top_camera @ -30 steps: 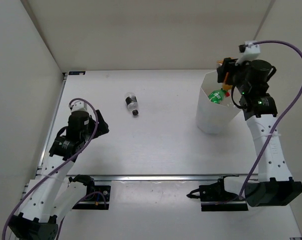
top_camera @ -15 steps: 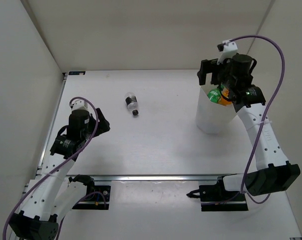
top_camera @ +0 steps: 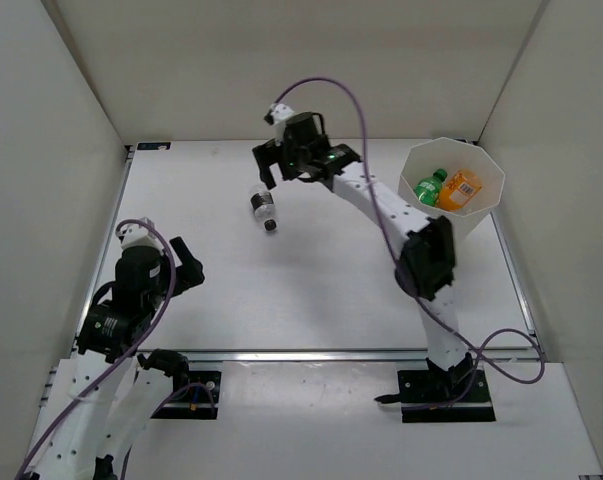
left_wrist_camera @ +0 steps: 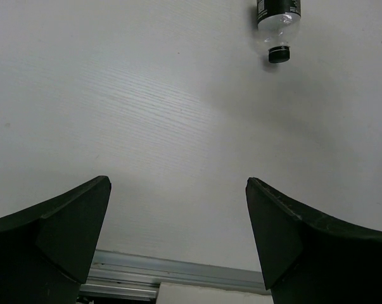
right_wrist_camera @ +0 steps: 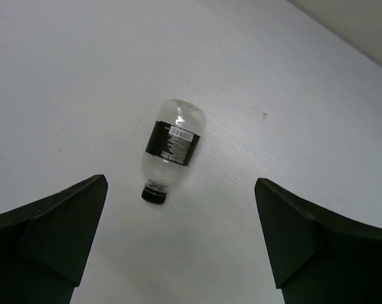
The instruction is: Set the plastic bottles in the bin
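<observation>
— Where's the black-capped bottle?

— Lying on its side on the bench, not in the bin. It is clear with a dark label round its middle, and its capped end points toward the arms' bases.

— And the right tool?

— It hangs over that bottle, a little to the far side of it. Its wrist camera looks at a slant down on the bottle, which shows in the gap between the two fingers, nearer the left one. The fingers stand wide apart with nothing between them but the bench and the bottle below; I cannot tell how far above the bottle they are, but they do not touch it.

— The left tool?

— Well apart from the bottle, on its near-left side. Its fingers are spread wide too and hold nothing. From its wrist camera the bottle sits at the top edge of the view, right of centre, capped end toward the camera.

— What else is about?

— The bin stands well to the right of the bottle, by the far right corner of the bench. Inside it a green bottle and an orange bottle lie side by side, the green one on the side nearer the black-capped bottle.
</observation>
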Tool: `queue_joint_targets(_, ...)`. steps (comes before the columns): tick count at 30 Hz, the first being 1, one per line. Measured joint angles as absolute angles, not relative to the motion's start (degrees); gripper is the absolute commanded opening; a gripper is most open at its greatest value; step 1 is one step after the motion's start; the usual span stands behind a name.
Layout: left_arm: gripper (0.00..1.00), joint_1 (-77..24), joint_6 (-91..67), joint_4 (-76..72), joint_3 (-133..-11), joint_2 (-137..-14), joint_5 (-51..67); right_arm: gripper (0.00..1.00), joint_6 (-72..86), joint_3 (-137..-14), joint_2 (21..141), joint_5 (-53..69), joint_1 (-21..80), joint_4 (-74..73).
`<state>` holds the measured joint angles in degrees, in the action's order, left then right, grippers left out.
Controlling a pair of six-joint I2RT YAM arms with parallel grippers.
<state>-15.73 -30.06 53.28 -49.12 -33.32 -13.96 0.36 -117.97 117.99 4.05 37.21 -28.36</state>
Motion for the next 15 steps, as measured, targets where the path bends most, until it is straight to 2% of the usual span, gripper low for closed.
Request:
queue_joint_targets(6,0.99,-17.7,-32.7,56.9,-48.6,-28.9,-13.9,0.99,3.2,-147.6,145.4,-1.8,41.0,-38.0)
queue_joint_targets(15,0.99,-18.7,-34.1,59.9,-47.9,-28.8,-13.4,0.99,8.8,-150.9,154.0,-5.5,41.9,-40.7)
